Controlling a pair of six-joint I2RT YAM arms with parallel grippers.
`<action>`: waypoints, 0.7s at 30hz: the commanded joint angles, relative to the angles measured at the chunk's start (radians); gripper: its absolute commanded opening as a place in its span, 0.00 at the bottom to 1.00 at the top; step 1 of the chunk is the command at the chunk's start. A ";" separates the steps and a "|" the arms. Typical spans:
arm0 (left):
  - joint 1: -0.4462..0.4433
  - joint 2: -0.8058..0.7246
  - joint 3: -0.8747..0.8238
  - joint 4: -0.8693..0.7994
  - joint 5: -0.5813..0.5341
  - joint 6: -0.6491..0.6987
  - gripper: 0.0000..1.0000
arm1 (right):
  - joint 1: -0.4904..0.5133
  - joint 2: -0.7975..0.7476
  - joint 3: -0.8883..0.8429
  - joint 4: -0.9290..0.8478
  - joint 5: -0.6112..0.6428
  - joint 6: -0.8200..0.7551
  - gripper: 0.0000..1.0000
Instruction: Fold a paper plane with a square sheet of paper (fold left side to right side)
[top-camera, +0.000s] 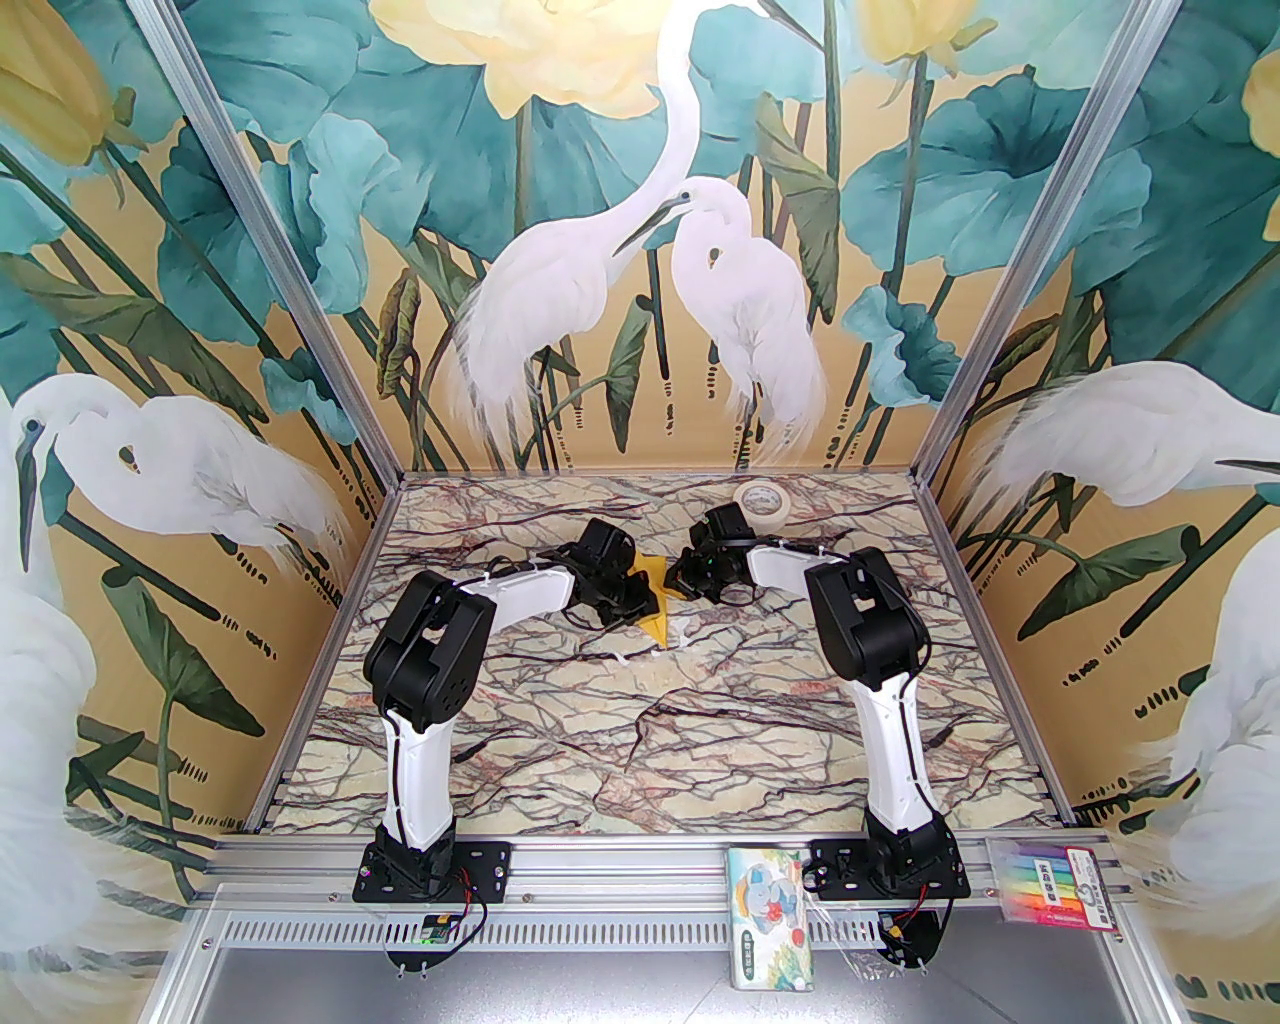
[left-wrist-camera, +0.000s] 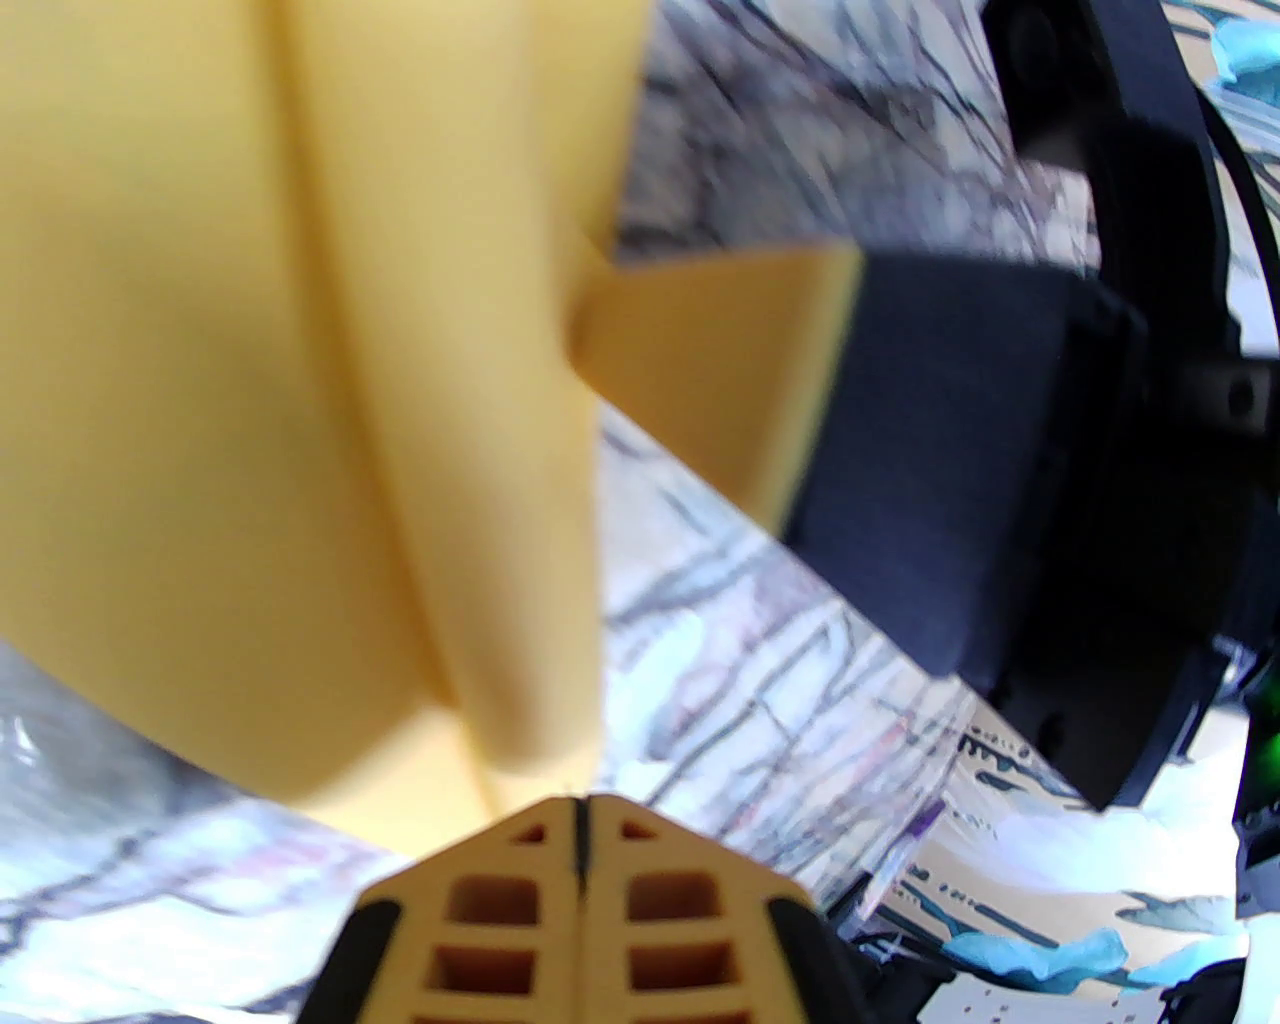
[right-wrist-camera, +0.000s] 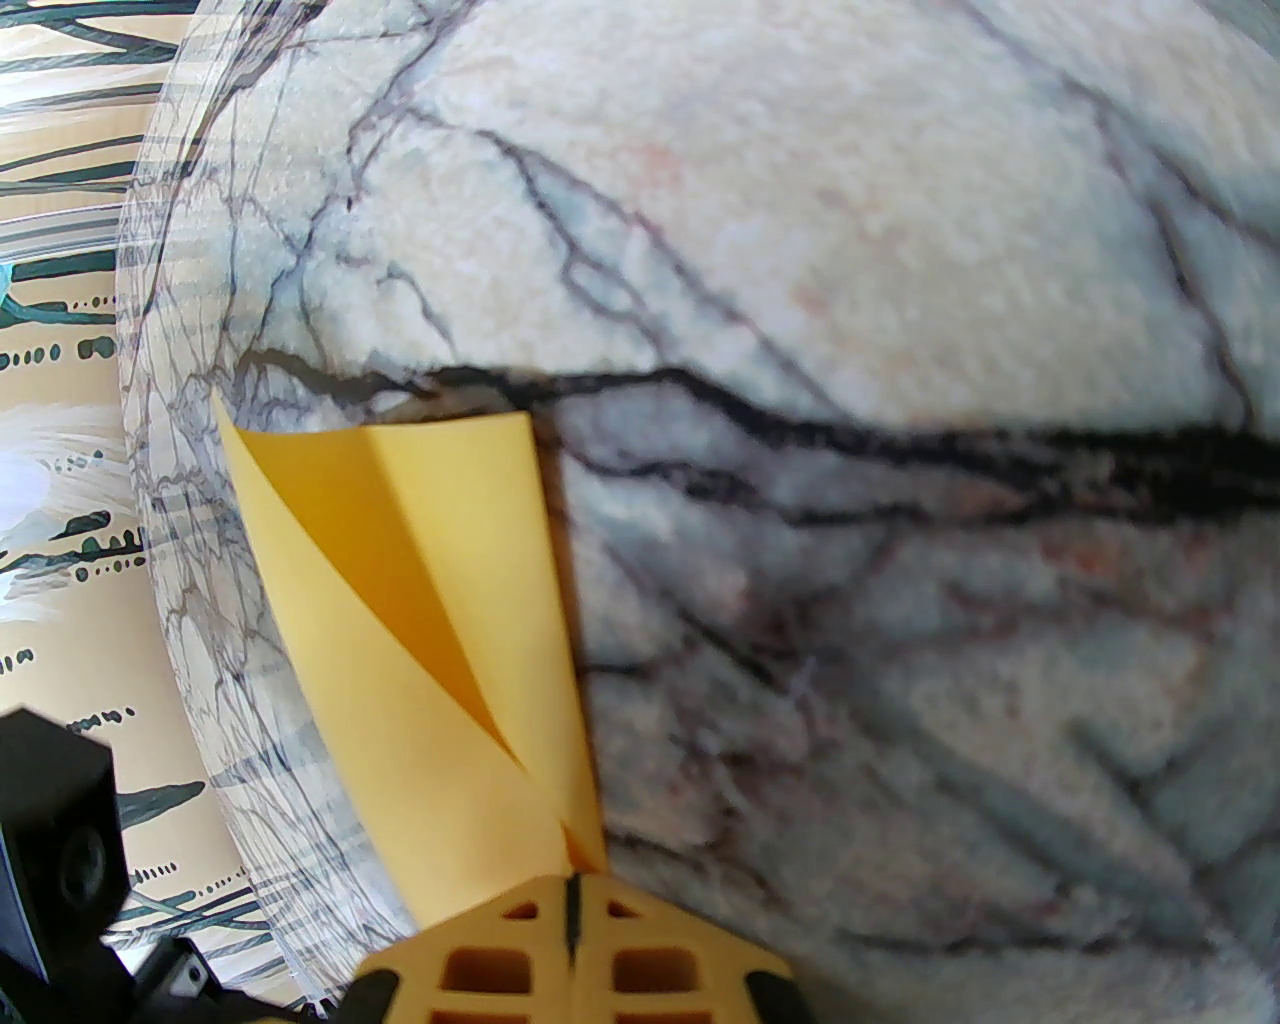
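The square sheet of paper (top-camera: 657, 618), bright yellow, is folded into layered flaps that taper to a point, and is held up off the marble table (top-camera: 620, 740) between both arms. My left gripper (top-camera: 640, 592) is shut on it. In the left wrist view the paper (left-wrist-camera: 250, 380) rises from the closed left gripper (left-wrist-camera: 580, 802), and a flap (left-wrist-camera: 700, 370) reaches the black right gripper body (left-wrist-camera: 960, 460). My right gripper (top-camera: 677, 580) is shut on the paper too. In the right wrist view the folded paper (right-wrist-camera: 400, 640) narrows down into the closed right gripper (right-wrist-camera: 572, 885).
A cream tape roll (top-camera: 757, 497) lies at the back of the table, just behind the right wrist. Small white marks (top-camera: 622, 660) sit on the marble below the paper. A tissue pack (top-camera: 772, 930) and a marker pack (top-camera: 1050, 880) rest on the front rail.
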 joint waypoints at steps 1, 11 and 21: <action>0.006 0.009 -0.028 -0.002 -0.044 0.016 0.02 | 0.009 0.022 0.010 -0.039 0.035 -0.027 0.00; 0.005 0.035 -0.043 -0.003 -0.053 0.016 0.00 | 0.010 0.032 0.028 -0.050 0.034 -0.036 0.00; 0.005 0.042 -0.044 -0.005 -0.039 0.020 0.00 | 0.010 0.037 0.041 -0.058 0.048 -0.044 0.00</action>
